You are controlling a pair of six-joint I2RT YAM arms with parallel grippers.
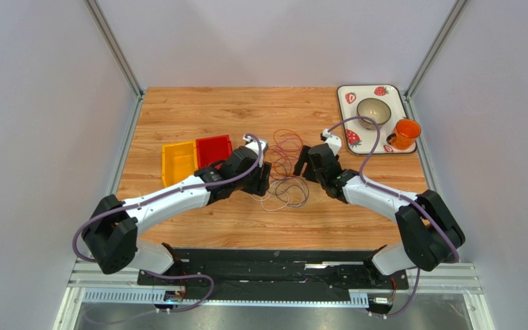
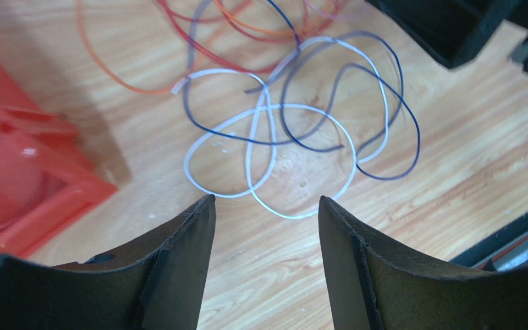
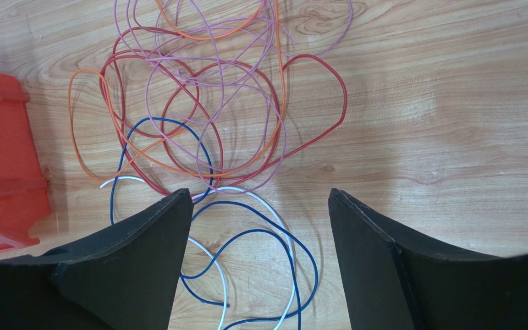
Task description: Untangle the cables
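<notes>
Scanning from the left, a yellow plastic bin [image 1: 178, 162] and a red plastic bin [image 1: 214, 150] sit side by side on the wooden desk [image 1: 198, 110]. The left claw [image 2: 267, 201] is released and empty, its jaws apart just short of a thin white looping cable [image 2: 249, 161] that crosses a dark blue cable [image 2: 415, 134]. The tangle of thin cables [image 1: 286, 168] lies at mid-desk between the arms. The right claw [image 3: 256, 196] is likewise released and empty, over the dark blue cable and white cable.

Recommendation: each claw should pinch one strand at an outer loop, clear of crossings, then draw apart slowly. Gripping two wires together would likely tighten the knot.
</notes>
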